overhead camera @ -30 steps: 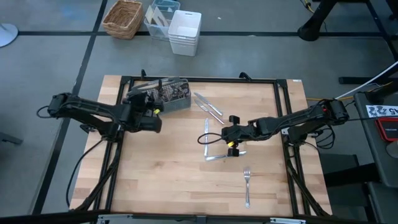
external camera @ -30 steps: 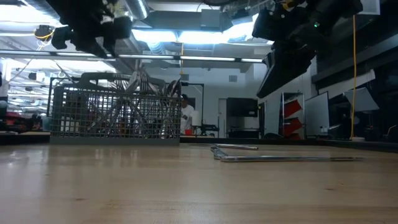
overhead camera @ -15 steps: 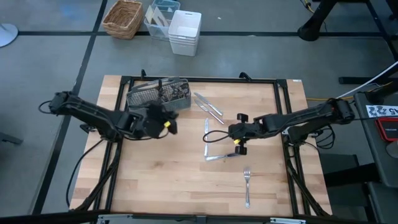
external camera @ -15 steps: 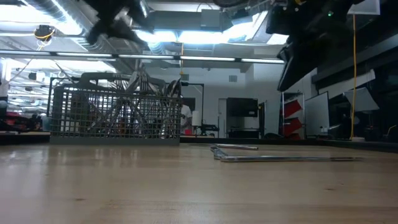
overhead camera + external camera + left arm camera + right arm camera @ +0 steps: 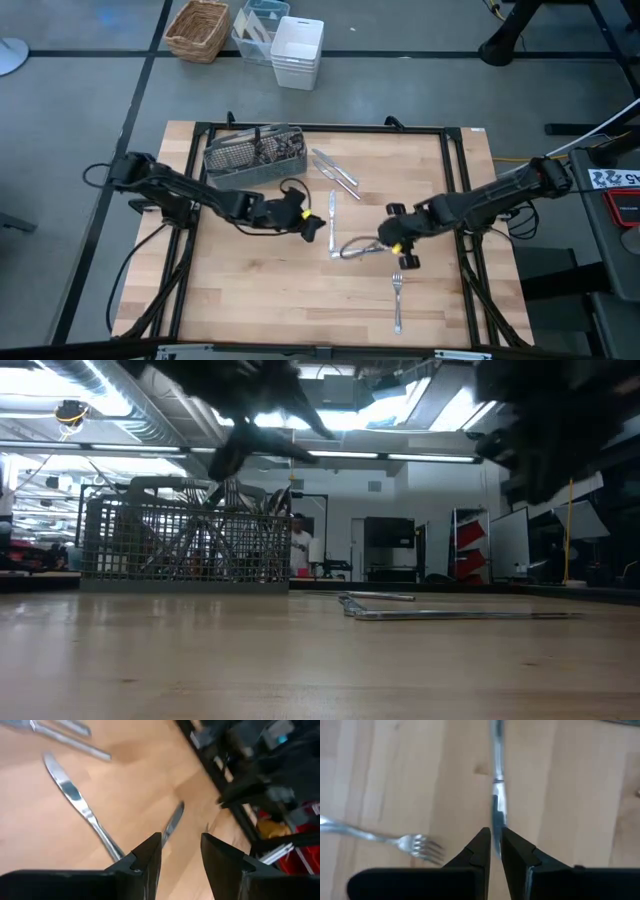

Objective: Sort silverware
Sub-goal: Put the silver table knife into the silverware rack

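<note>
Silverware lies on the wooden table: two knives [image 5: 336, 171] near the grey mesh caddy [image 5: 254, 155], one knife [image 5: 332, 208] at mid-table, and a fork [image 5: 397, 296] toward the near edge. More pieces stand in the caddy [image 5: 185, 540]. My left gripper [image 5: 316, 228] hovers open beside the mid-table knife [image 5: 75, 800], with nothing between its fingers [image 5: 181, 845]. My right gripper [image 5: 388, 243] is nearly shut, empty, above another knife [image 5: 360, 247], just far of the fork [image 5: 415, 842]. The knife's right-hand end [image 5: 496, 822] lies below its two fingers. The fingers slant steeply down from the table's right and are well above the knife. The knife runs out toward the table's left; it lies on the table.
A black frame [image 5: 455, 135] runs round the tabletop. A wicker basket [image 5: 198, 28] and white bins [image 5: 296, 50] stand on the floor beyond the far edge. Bare wood [image 5: 260, 290] stretches across the near left.
My left gripper has swung from beside the caddy toward the table's middle and a little nearer, tipping up from pointing steeply down to a shallow slant. My right gripper has drifted toward the right and near edges.
</note>
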